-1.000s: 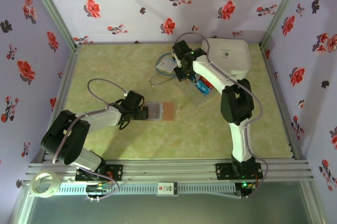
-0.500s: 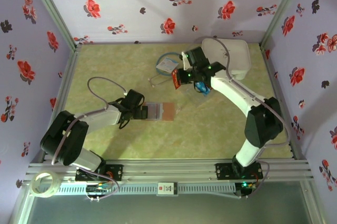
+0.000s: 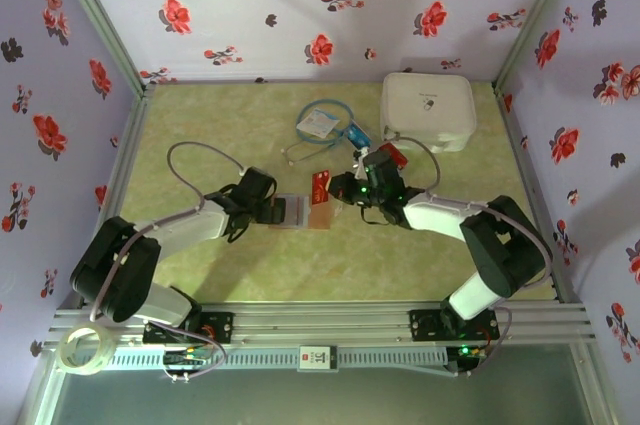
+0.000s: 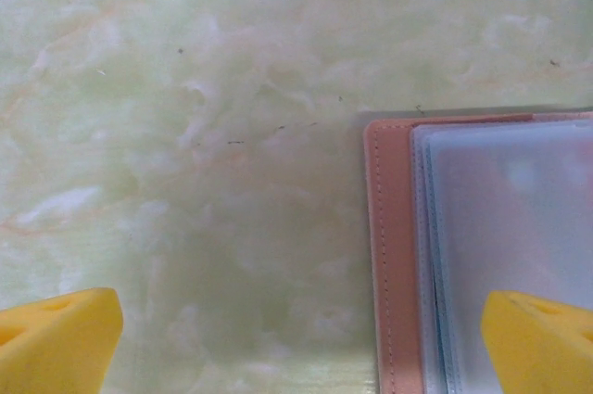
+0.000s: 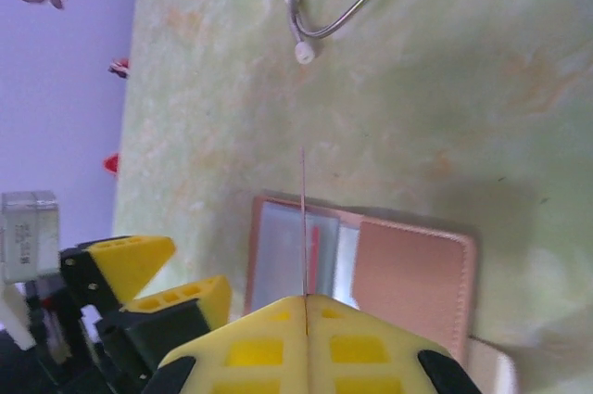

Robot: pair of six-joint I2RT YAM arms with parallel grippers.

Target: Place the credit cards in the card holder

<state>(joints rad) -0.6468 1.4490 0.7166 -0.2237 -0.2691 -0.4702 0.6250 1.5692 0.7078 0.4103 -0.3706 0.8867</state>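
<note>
Listing from the card holder (image 3: 318, 217) outward: it lies opened flat near the middle of the table (image 3: 200, 125), pinkish-tan cover down, greyish clear sleeves facing up. Item two, one red credit card (image 3: 321, 188), pinched on edge between the shut fingers of the right gripper (image 3: 335, 188). In the right wrist view I see it as a thin line standing over the sleeves, apparently not yet touching them. That is the change. A second ago this arm was at the back beside the white case (image 3: 428, 110); half a second ago it had the red card lifted; now it has swung over to the holder. I judge the pick done and the insertion next, with the card's edge needing to meet a sleeve mouth. Item three, the left gripper (image 3: 280, 211), unchanged through the second: fingers spread wide at the holder's left end, gripping nothing, one yellow fingertip (image 4: 542, 338) over the sleeves and the other over bare table. Item four, another red piece (image 3: 392, 156) near the case, a remaining card as I judge. Item five, a white tag on a blue cord (image 3: 320, 125), not part of the task.
</note>
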